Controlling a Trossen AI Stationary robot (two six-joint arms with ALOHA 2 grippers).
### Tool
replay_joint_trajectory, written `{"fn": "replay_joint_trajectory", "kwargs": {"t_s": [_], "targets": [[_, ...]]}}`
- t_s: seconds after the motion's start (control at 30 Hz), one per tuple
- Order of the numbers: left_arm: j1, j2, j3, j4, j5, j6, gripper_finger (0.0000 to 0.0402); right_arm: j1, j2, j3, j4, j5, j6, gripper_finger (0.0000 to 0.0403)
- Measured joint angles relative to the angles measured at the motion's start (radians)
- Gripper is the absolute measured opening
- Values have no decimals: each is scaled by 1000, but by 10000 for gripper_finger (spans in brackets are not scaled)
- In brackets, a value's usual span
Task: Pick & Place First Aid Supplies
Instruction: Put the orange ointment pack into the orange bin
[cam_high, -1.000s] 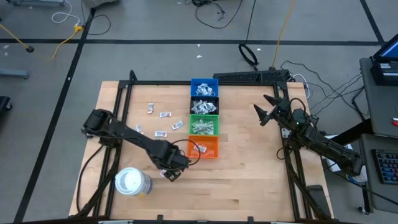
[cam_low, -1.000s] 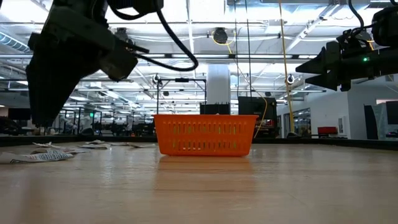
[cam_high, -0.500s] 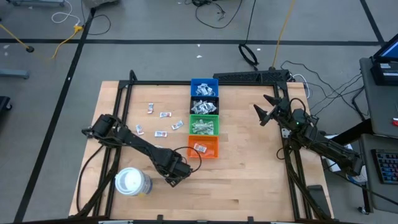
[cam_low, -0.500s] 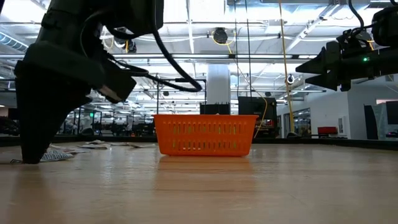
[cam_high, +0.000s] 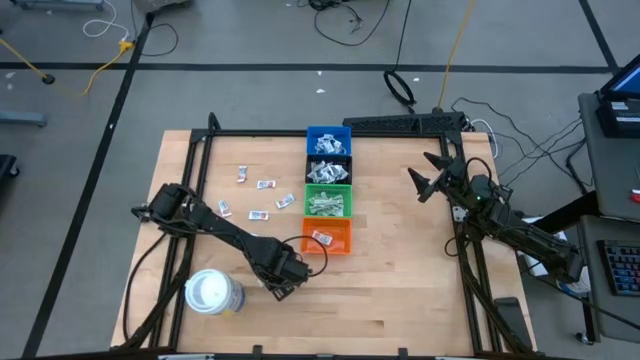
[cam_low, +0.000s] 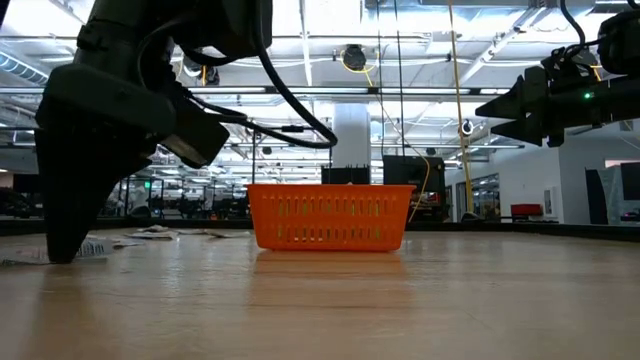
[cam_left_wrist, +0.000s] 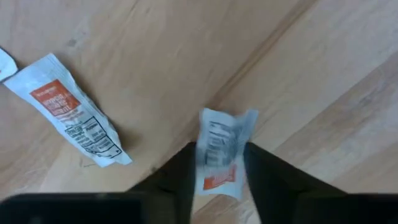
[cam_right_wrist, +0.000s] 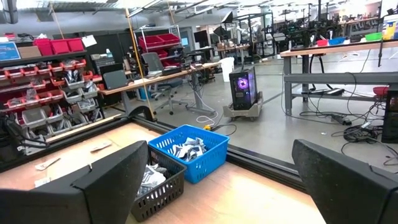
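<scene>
A small white packet with a red mark (cam_left_wrist: 222, 127) lies on the wooden table, and my left gripper (cam_left_wrist: 219, 150) has come down over it from above, its fingers closed in on it. In the high view this gripper (cam_high: 279, 288) is near the front of the table, just left of the orange bin (cam_high: 327, 236). A second white-and-red packet (cam_left_wrist: 68, 112) lies flat beside it, untouched. More loose packets (cam_high: 266, 185) lie farther back on the left. My right gripper (cam_high: 425, 178) hangs open in the air at the far right. My left gripper has the small packet between its two fingers (cam_left_wrist: 181, 167), one on each long side of the packet's red-marked end (cam_left_wrist: 217, 180). The fingers point down from above. The packet's printed end (cam_left_wrist: 227, 121) sticks out past the fingertips and rests on the table.
A row of bins runs back from the orange one: green (cam_high: 328, 200), black (cam_high: 328, 170) and blue (cam_high: 328, 140), each with packets inside. A large white tub (cam_high: 213, 292) stands near the front left. A black frame borders the table (cam_high: 400, 290).
My left gripper has gone down to the table top and a little toward the near edge, ending over the small packet. My right arm has kept still.
</scene>
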Motion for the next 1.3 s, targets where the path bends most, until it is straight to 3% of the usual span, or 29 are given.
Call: {"fn": "replay_joint_trajectory", "kwargs": {"t_s": [0.27, 0.6, 0.9, 1.3], "targets": [[-2, -37, -1, -22, -2, 107, 11, 0, 0, 0, 0, 0, 0, 393], [38, -165, -1, -202, -66, 279, 6, 0, 0, 0, 0, 0, 0, 393], [103, -232, 6, -282, -87, 697, 3, 0, 0, 0, 0, 0, 0, 393], [230, -39, 333, -423, -155, 938, 2, 0, 0, 0, 0, 0, 0, 393]]}}
